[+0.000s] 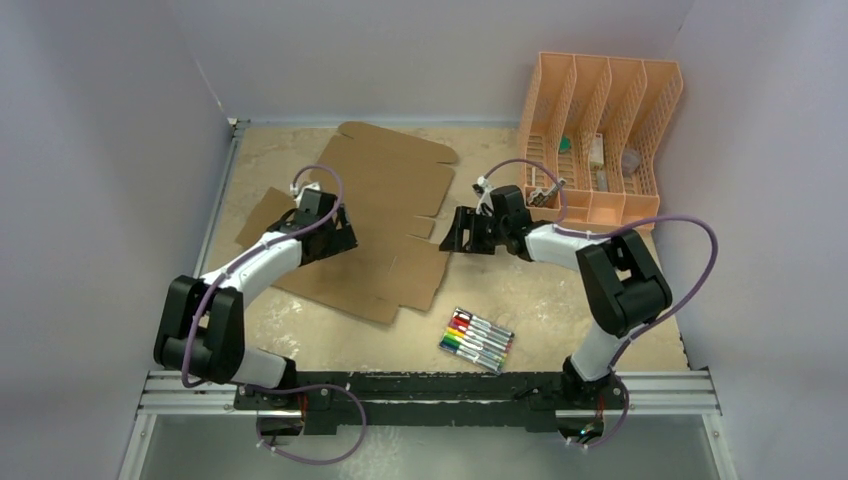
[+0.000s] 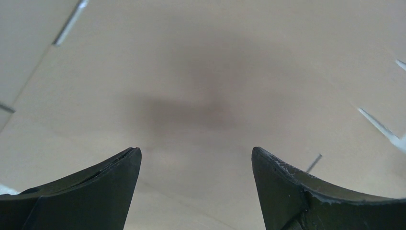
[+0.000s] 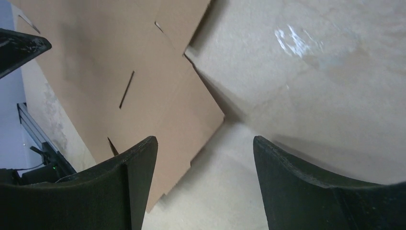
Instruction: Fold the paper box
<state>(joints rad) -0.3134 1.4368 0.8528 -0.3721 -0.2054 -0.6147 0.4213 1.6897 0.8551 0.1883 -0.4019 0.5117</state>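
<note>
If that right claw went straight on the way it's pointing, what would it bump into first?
Probably the paper box, its nearest flap just ahead of the right gripper, though depth is unclear.

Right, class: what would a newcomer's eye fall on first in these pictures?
The flat brown paper box lies unfolded mid-table, the left gripper open over it and the right gripper open at its right edge. A peach organizer stands at the far right, and coloured markers lie nearer the arms' bases.
</note>
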